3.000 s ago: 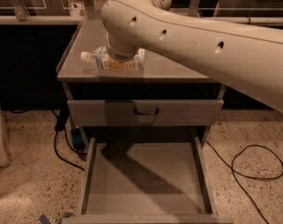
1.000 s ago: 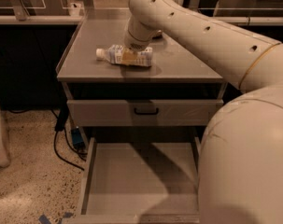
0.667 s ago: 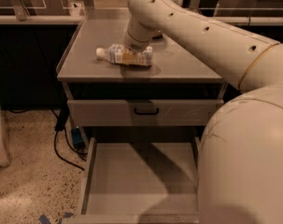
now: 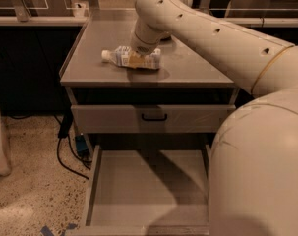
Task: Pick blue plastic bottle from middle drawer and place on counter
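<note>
Blue plastic bottle (image 4: 134, 59) lies on its side on the counter (image 4: 197, 70), white cap pointing left, near the front edge. We see the gripper (image 4: 141, 47) right on top of it, tucked under the arm's wrist, so we honestly can't tell if it's clamped on the bottle or open. Middle drawer (image 4: 148, 191) sits pulled out down below, under the closed drawer front (image 4: 114, 119).
</note>
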